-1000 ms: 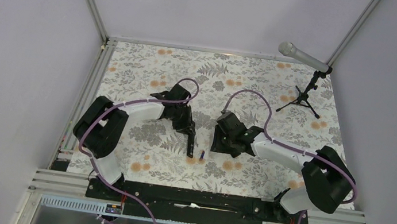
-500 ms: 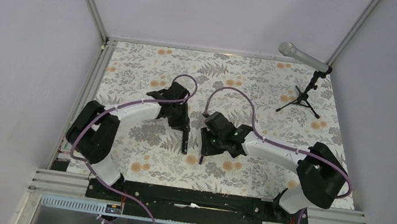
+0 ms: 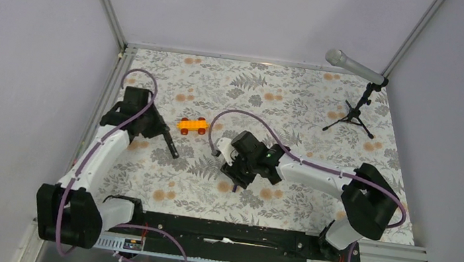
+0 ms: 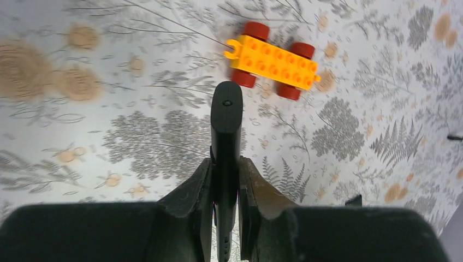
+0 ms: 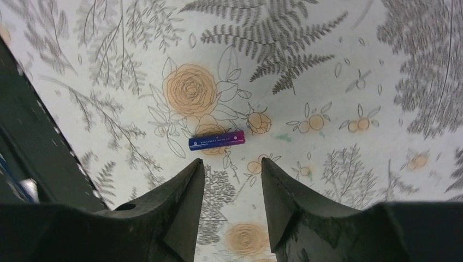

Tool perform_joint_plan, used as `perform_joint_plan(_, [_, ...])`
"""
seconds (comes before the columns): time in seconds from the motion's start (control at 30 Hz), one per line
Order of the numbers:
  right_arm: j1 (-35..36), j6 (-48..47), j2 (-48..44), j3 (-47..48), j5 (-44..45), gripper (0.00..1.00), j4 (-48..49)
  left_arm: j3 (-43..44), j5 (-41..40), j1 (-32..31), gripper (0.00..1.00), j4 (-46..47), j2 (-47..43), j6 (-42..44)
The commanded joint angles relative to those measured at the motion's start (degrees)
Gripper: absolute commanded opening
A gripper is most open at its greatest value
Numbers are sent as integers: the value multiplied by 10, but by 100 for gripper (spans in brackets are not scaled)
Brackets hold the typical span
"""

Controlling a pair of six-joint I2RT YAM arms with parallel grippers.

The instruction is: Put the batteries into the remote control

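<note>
Your top camera looks down from above and behind the arm bases, over the whole floral-printed tabletop (image 3: 301, 99). Your left wrist camera looks closely along its fingers (image 4: 195, 192) toward the orange brick toy car with red wheels (image 4: 273, 60), shared with the top view. Your right wrist camera faces down, close over the small purplish-blue cylindrical battery (image 5: 217, 141).

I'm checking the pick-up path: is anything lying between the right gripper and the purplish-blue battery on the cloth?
Nothing visible does. The battery lies alone on the floral cloth just beyond the right gripper, whose jaws stand open, with only bare cloth between them.
</note>
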Motion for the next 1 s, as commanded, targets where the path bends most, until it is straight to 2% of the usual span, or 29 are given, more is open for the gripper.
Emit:
perform_joint_plan(0.0, [6,-246,-7,-13,-56,50,-19,-6,13,57,0,-30,-34,28])
perform_joint_plan(0.1, [6,-308,9,-8,-52,51,-25,-6,41,104,0,-30,-41,28])
perform_joint_plan(0.27, [8,-358,47,20,-55,54,-47,3,86,152,0,-21,-29,31])
perform_joint_plan(0.5, [16,-394,69,30,-59,56,-41,2,119,172,0,-7,-11,33])
perform_joint_plan(0.83, [20,-409,100,56,-109,56,-59,-4,131,180,0,2,-3,35])
perform_joint_plan(0.97, [21,-412,120,69,-115,54,-78,-6,133,182,0,2,-5,36])
